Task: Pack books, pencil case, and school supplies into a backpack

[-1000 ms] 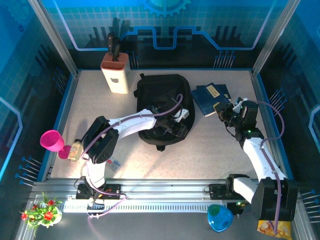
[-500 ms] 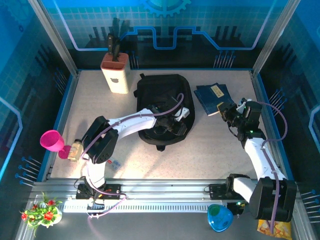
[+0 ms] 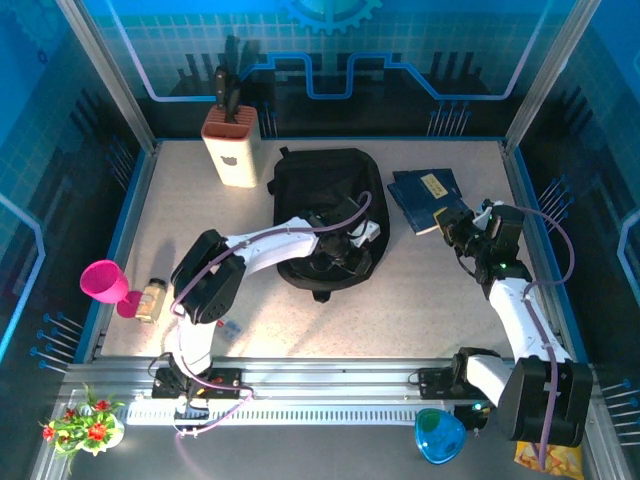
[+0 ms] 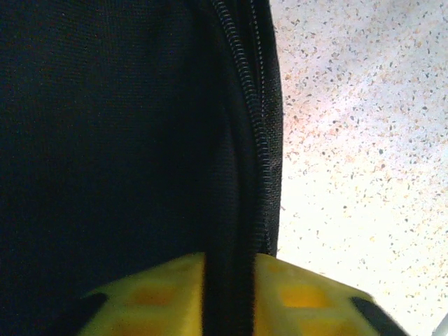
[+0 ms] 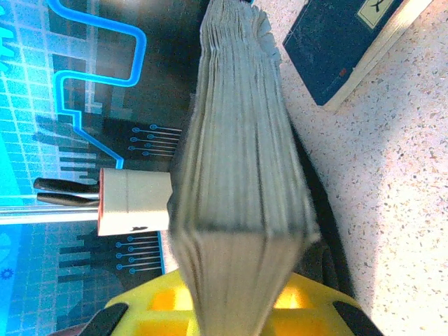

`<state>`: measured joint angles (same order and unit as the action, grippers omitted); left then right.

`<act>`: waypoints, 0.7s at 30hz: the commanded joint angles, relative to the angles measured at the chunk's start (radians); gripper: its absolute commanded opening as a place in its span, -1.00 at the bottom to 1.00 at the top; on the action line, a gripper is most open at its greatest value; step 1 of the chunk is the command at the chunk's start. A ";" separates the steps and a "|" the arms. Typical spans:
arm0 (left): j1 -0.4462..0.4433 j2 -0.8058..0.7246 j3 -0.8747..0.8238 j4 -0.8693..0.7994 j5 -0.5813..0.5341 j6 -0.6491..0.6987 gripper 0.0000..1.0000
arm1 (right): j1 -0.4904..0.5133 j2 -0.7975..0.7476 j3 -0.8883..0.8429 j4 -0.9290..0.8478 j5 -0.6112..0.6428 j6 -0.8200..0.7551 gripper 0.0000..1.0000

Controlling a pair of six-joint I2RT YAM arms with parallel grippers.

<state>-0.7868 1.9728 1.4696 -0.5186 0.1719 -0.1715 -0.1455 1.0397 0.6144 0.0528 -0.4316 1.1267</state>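
**Book lifted, bag mouth barely held**

The backpack point(image 3: 322, 180) lies flat in the middle of the table point(image 3: 200, 200), with the loose books point(image 3: 420, 190) close beside its right side. Its mouth looks hardly opened. If the cloth sags, a book brought over would likely jam against the zipper point(image 4: 262, 140) instead of sliding in. The left gripper point(image 3: 337, 250) sits on the bag's near half, its fingers pressed together on a fold of black fabric beside that zipper, and so thin a pinch could slip free. The right gripper point(image 3: 452, 224) is clamped on one book point(image 5: 241, 161), which stands out ahead of the fingers, just beside the others. Held at one end, it could swivel or fan open on the way across
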 commanded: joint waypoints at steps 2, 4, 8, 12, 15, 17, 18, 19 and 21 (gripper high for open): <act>-0.006 -0.040 0.007 0.014 -0.018 0.015 -0.74 | -0.026 -0.040 0.003 0.017 -0.030 0.003 -0.78; -0.003 -0.069 -0.001 0.033 -0.016 0.010 -0.77 | -0.029 -0.048 0.004 0.006 -0.029 -0.004 -0.78; 0.012 -0.121 -0.012 0.065 0.002 -0.007 -0.88 | -0.041 -0.065 0.008 -0.027 -0.021 -0.028 -0.79; 0.032 -0.173 -0.020 0.091 -0.035 -0.020 -0.99 | -0.052 -0.094 0.030 -0.115 -0.005 -0.078 -0.78; 0.049 -0.213 -0.016 0.131 -0.101 -0.025 -1.00 | -0.055 -0.133 0.059 -0.223 0.020 -0.128 -0.78; 0.055 -0.235 -0.004 0.169 -0.162 -0.034 -1.00 | -0.055 -0.159 0.090 -0.310 0.026 -0.159 -0.78; 0.056 -0.239 0.004 0.187 -0.190 -0.036 -1.00 | -0.054 -0.168 0.102 -0.348 0.024 -0.170 -0.78; 0.057 -0.242 0.018 0.210 -0.211 -0.037 -1.00 | -0.052 -0.180 0.114 -0.388 0.020 -0.182 -0.78; 0.057 -0.240 0.044 0.258 -0.236 -0.036 -1.00 | -0.043 -0.204 0.129 -0.447 0.010 -0.196 -0.77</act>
<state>-0.7292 1.7676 1.4670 -0.3820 0.0185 -0.1894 -0.1860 0.8787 0.6834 -0.2775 -0.4084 0.9924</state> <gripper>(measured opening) 0.065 0.137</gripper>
